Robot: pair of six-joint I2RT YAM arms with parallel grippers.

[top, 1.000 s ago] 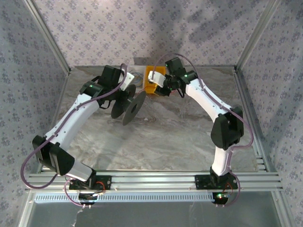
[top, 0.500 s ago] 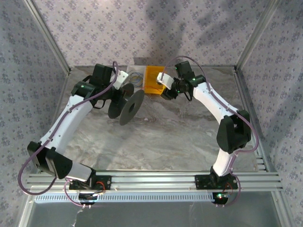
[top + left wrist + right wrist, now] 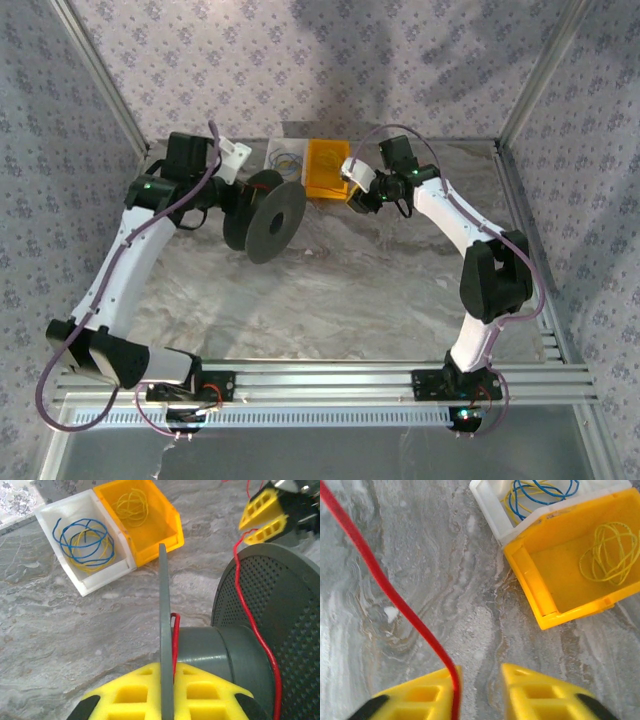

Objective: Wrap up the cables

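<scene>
The left gripper (image 3: 165, 672) is clamped on the thin flange of a black plastic spool (image 3: 270, 595) at the bottom of the left wrist view. A thin red cable (image 3: 395, 596) climbs from the hub across the perforated flange to the right gripper (image 3: 261, 517) at upper right, whose yellow fingers (image 3: 535, 690) stand slightly apart, the cable against one.

We count one black spool (image 3: 215, 650), one red cable (image 3: 385, 579), one white bin (image 3: 105, 579) and one yellow bin (image 3: 157, 545) at twelve o'clock, one blue wire coil (image 3: 82, 535) and two yellow wire coils (image 3: 92, 562) (image 3: 131, 502).
</scene>
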